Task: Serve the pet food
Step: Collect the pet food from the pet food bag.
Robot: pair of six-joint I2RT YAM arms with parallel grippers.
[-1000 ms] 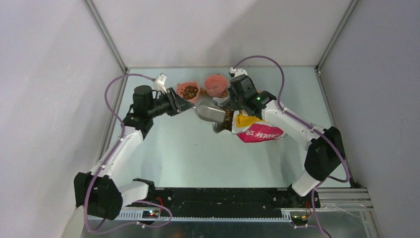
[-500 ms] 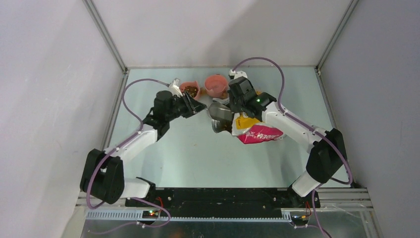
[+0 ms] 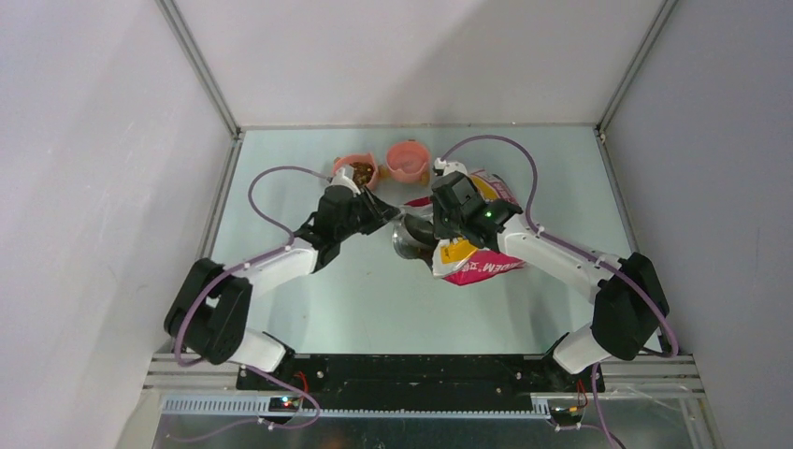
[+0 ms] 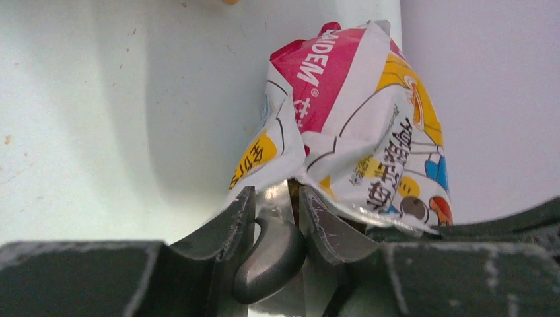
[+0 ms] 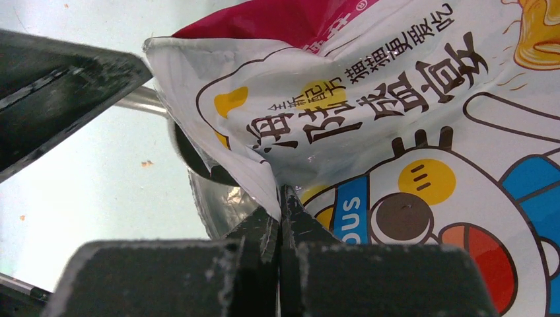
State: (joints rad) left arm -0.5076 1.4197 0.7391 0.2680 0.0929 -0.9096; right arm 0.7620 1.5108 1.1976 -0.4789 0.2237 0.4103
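Top external: left gripper (image 3: 383, 214) now nearer bag (image 3: 475, 267)

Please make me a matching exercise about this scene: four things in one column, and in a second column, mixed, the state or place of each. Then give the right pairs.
Things:
1. scoop
2. bag
3. pet food
4. right bowl

States or places:
A. edge pinched by the right fingers
B. looks plain pink inside
C. handle clamped between the left fingers
D. lying in the left bowl

Pairs: 1-C, 2-A, 3-D, 4-B.
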